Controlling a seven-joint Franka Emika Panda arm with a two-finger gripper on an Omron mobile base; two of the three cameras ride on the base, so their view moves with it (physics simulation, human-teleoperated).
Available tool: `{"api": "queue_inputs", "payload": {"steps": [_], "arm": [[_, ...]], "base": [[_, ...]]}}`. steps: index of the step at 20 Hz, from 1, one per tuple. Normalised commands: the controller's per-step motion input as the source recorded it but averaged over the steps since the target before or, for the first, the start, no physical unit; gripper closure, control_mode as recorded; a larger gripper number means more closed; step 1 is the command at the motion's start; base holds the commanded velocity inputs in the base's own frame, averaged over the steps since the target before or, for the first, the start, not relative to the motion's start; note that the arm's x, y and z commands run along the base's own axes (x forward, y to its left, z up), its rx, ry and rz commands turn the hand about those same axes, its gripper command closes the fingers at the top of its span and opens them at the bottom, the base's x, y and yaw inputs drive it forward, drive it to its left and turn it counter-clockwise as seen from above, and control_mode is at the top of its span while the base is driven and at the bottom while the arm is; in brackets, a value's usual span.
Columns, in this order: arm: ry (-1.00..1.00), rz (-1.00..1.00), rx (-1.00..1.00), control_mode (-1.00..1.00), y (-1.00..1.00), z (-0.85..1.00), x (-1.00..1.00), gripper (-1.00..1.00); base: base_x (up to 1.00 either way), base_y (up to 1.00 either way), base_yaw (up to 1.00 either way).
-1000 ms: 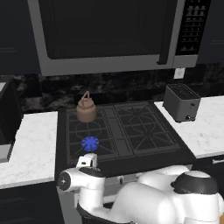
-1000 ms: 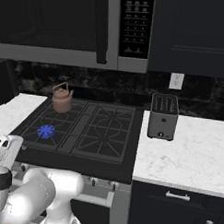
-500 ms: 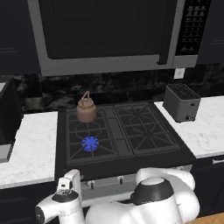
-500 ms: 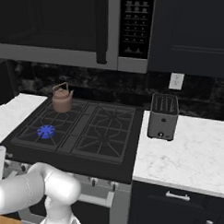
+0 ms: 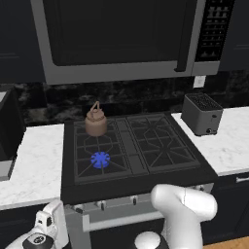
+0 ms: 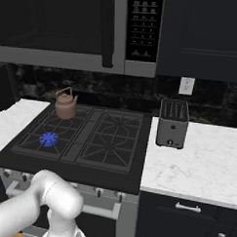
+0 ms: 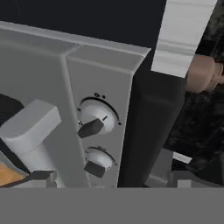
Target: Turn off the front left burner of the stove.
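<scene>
Your arm hangs low beside the stove (image 5: 136, 146) front, facing 2 knobs (image 7: 94, 122); burner (image 5: 100, 159) lit; gripper's spread unclear.

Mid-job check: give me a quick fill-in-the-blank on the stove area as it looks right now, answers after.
1. The flame on the front left burner is coloured ____.
2. Behind that burner, on the stove, stands a brown ____.
3. On the white counter right of the stove stands a ____.
4. Above the stove hangs a ____.

Missing words: blue; kettle; toaster; microwave
</scene>
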Motion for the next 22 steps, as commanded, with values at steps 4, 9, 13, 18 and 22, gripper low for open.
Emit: {"api": "queue_inputs", "payload": {"steps": [4, 9, 13, 18, 22], "arm": [[-0.16, -0.06, 0.38, -1.00, -0.02, -0.39, -0.13, -1.00], [-0.16, -0.06, 0.50, -1.00, -0.28, -0.22, 0.09, -1.00], [-0.16, 0.01, 0.19, -1.00, -0.34, 0.00, 0.30, -1.00], [-0.19, 0.10, 0.03, -1.00, -0.35, -0.11, 0.20, -1.00], [-0.04, 0.07, 0.00, -1.00, -0.14, -0.12, 0.26, -1.00]], "base": [[0.00, 0.00, 0.00], [0.00, 0.00, 0.00], [0.00, 0.00, 0.00], [0.00, 0.00, 0.00], [0.00, 0.00, 0.00]]}}
